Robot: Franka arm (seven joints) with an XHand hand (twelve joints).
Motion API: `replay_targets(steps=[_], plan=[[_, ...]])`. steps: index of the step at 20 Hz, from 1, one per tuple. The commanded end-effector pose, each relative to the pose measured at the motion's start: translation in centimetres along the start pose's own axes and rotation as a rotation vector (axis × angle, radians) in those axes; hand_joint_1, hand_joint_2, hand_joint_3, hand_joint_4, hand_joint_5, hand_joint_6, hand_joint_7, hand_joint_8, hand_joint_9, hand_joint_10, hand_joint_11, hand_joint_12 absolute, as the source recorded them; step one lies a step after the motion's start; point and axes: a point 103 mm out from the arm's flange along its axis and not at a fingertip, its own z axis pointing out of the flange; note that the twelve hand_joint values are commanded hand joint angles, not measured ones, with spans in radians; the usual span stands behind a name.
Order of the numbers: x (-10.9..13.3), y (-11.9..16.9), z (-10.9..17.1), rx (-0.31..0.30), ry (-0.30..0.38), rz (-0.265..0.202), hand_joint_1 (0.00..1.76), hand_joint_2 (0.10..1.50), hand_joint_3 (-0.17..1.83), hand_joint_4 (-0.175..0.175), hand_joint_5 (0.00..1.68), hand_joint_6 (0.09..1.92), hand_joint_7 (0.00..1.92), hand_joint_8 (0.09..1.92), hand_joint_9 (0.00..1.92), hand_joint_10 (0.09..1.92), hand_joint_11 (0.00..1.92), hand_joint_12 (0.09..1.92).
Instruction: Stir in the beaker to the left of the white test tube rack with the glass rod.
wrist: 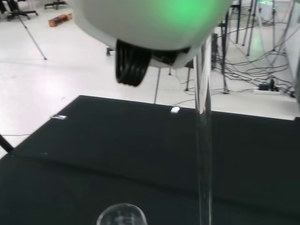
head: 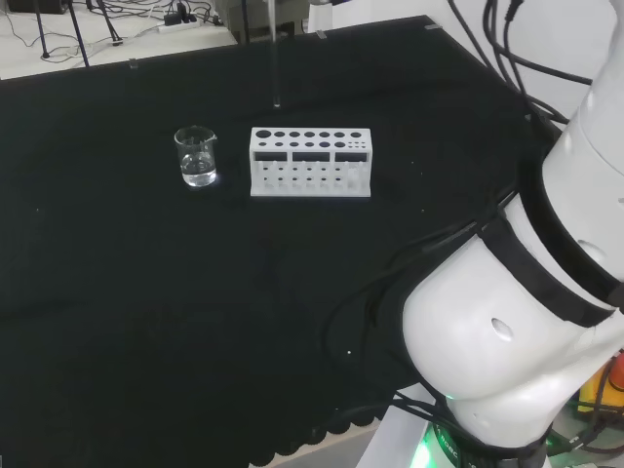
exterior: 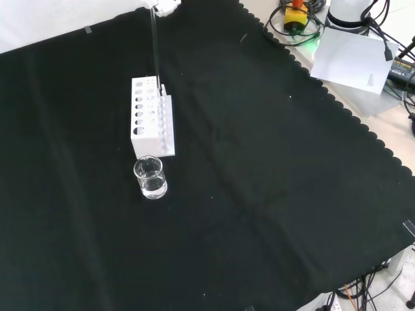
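A small clear beaker (head: 197, 156) with a little clear liquid stands just left of the white test tube rack (head: 310, 162) in the head view. In the front view the beaker (exterior: 150, 178) is in front of the rack (exterior: 151, 116). A thin glass rod (exterior: 155, 45) hangs upright from the hand (exterior: 163, 6) at the top edge, its lower end over the rack's far part. The head view shows the rod (head: 276, 58) behind the rack, above the cloth. In the wrist view the rod (wrist: 204, 140) runs straight down beside the beaker's rim (wrist: 122, 216).
The black cloth (exterior: 272, 168) covers the bench, with a scalloped edge at the right of the front view. The arm's white links (head: 526, 322) fill the right of the head view. Cables and a white box (exterior: 353, 58) lie beyond the cloth.
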Motion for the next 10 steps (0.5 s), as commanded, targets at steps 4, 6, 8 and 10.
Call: replay_targets(steps=[4,6,8,10], plan=[[4.5,3.2,0.8,0.006,0.056,-0.117,1.23,0.48,0.91,-0.175,1.37,0.62,1.7,0.66,1.8,0.59,1.67,0.85],[5.1,3.8,1.0,0.006,0.062,-0.131,1.23,0.48,0.92,-0.175,1.37,0.62,1.7,0.66,1.8,0.59,1.67,0.85],[5.7,4.5,1.3,0.007,0.064,-0.146,1.23,0.48,0.92,-0.175,1.37,0.61,1.71,0.66,1.8,0.59,1.67,0.85],[6.2,5.3,1.5,0.011,0.06,-0.159,1.23,0.48,0.92,-0.175,1.37,0.61,1.71,0.66,1.8,0.59,1.67,0.85]])
